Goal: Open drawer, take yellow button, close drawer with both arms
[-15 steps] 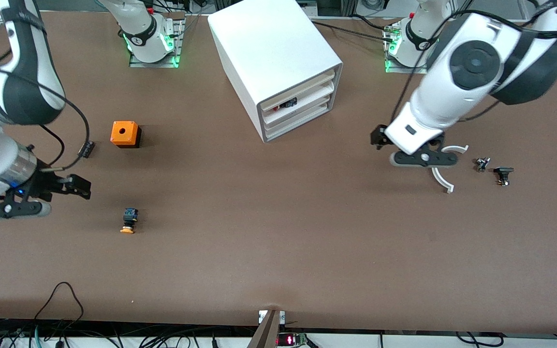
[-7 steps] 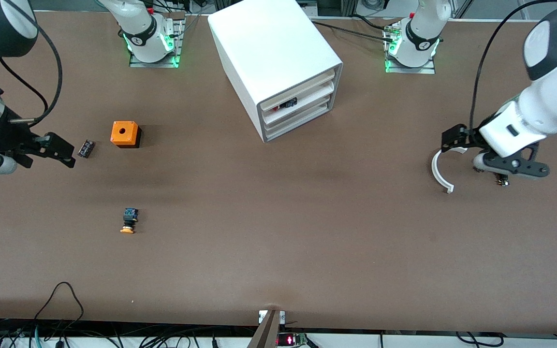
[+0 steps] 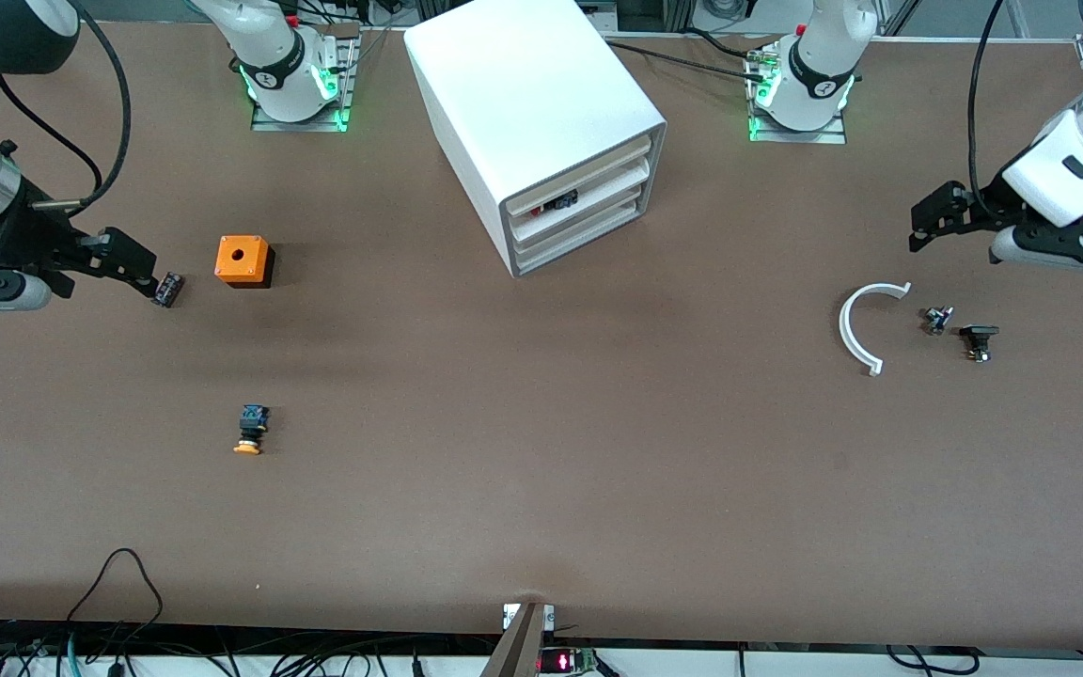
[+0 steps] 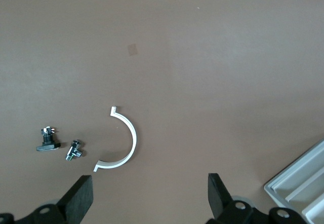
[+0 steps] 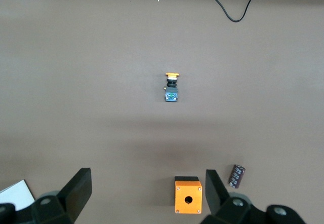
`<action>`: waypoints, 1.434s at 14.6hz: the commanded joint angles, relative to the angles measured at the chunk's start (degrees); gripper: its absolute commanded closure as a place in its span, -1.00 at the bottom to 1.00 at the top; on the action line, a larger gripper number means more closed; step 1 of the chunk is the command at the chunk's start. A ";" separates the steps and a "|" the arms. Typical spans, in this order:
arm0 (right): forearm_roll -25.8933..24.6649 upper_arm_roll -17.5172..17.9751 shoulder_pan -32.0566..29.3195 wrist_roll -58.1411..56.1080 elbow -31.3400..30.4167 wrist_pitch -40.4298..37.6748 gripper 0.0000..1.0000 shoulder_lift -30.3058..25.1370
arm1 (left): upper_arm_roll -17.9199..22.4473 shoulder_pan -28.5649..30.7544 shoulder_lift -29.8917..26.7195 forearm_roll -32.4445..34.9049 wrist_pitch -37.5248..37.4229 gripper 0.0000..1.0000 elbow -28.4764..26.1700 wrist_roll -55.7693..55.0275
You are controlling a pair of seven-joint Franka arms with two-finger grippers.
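The white cabinet [image 3: 541,103] stands at the table's middle, near the robot bases. Its top drawer [image 3: 588,167] sits pushed in, like the two below. The button [image 3: 250,431], with its orange-yellow cap, lies on the bare table toward the right arm's end, nearer the front camera than the orange box. It also shows in the right wrist view [image 5: 172,88]. My right gripper [image 3: 128,263] is open and empty, beside the small black part. My left gripper [image 3: 936,218] is open and empty, over the table near the white half ring. Both are also seen from their wrists: right gripper [image 5: 147,193], left gripper [image 4: 150,196].
An orange cube box with a hole [image 3: 243,260] and a small black part [image 3: 166,288] lie near the right gripper. A white half ring [image 3: 866,324] and two small metal parts [image 3: 936,320] [image 3: 979,340] lie toward the left arm's end. A small dark item [image 3: 560,200] shows at the cabinet front.
The left gripper swung from over the half ring toward the left arm's end of the table. The right gripper rose from beside the button to beside the black part. The button has not moved.
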 commanded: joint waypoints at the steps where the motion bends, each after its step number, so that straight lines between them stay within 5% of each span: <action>1: 0.60 0.30 -0.13 1.36 -1.26 -1.25 -0.99 -2.61 | 1.24 -1.46 -0.91 -0.91 0.12 -1.00 -1.00 3.29; 6: 0.68 -0.49 1.10 1.44 -1.44 -4.50 -0.99 -5.15 | 0.72 -0.84 2.43 3.31 -2.68 -1.00 4.45 2.85; 8: 0.86 -6.35 5.47 1.44 -1.52 -5.73 -0.99 -5.77 | 1.07 -0.67 2.52 2.78 -2.95 -1.00 4.46 2.50; 13: 1.12 -13.13 11.80 1.53 -1.87 -6.88 -0.99 -7.17 | 0.72 -0.75 2.35 2.69 -3.21 -1.00 4.46 2.32; 21: 3.57 -13.32 11.91 1.44 -2.49 -6.18 -0.99 -7.70 | 0.54 -0.75 2.35 2.69 -4.01 -1.00 4.55 2.50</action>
